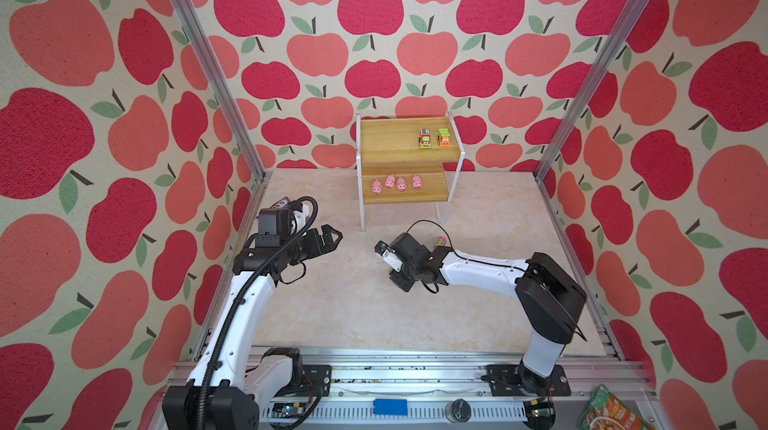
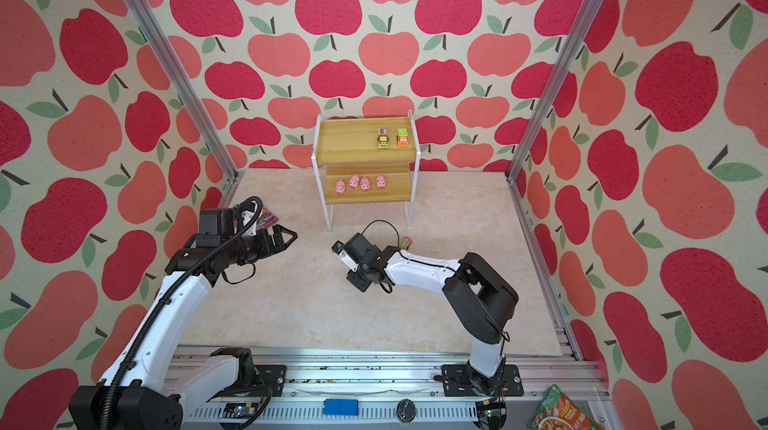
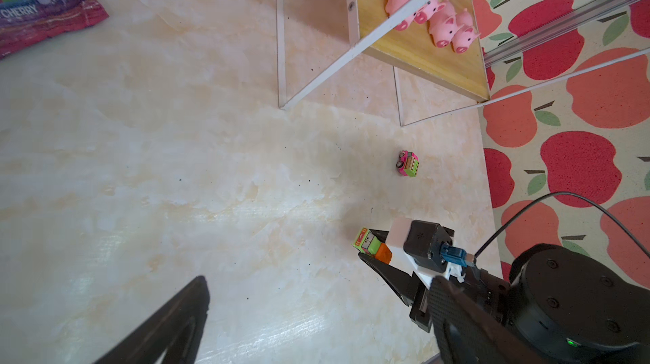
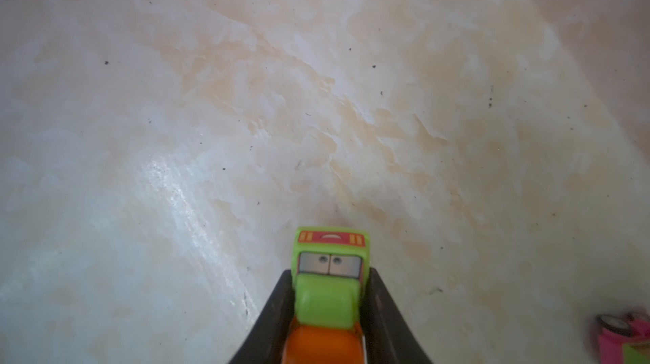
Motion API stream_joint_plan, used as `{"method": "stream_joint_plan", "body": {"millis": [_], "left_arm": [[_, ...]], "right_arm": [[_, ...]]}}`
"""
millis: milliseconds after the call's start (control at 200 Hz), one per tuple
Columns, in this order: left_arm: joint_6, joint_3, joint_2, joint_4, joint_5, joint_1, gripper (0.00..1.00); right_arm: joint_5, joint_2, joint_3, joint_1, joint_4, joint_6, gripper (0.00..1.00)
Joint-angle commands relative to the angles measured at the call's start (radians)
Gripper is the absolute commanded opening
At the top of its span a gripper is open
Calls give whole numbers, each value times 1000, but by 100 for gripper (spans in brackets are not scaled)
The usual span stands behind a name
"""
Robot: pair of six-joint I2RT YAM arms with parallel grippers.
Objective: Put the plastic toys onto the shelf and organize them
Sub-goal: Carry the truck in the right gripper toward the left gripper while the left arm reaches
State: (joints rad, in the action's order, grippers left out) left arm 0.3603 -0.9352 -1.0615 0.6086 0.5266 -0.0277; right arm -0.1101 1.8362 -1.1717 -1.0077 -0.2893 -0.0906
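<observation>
1. The two-tier wooden shelf [image 1: 386, 145], white-framed, is stood upright at the back of the table.
2. Four pink pig figures [image 1: 401, 184] are lined up side by side on its lower board.
3. A yellow-green truck [image 1: 424, 139] and an orange truck [image 1: 444, 138] are parked side by side at the right of the upper board.
4. A pink truck [image 3: 408, 164] with a green bed is left on the table in front of the shelf.
5. A green-cabbed truck [image 4: 329, 295] with an orange back is clamped between the jaws of the right gripper [image 4: 330, 274].

Open tabletop [image 1: 353, 307] leads to the shelf [image 1: 386, 139]; a pink vehicle [image 1: 440, 241] sits near its front leg.
</observation>
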Motion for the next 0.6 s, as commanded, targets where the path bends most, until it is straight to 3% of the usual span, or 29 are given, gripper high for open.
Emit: {"method": "stream_joint_plan", "body": {"millis": [0,230,405,595], "left_arm": [[16,28,-8,-30,26,8,99],[4,58,-22,-39,19,12,99],[-7,52,-40,-41,18,22,99],[-17,45,-62,-38,12,26,99]], "right_arm": [[30,58,-49,-6,-41,-131,33],[39,93,-54,-8,-21,-161,41],[41,75,-9,-8,10,-150,58],[21,73,37,1,31,-128,61]]}}
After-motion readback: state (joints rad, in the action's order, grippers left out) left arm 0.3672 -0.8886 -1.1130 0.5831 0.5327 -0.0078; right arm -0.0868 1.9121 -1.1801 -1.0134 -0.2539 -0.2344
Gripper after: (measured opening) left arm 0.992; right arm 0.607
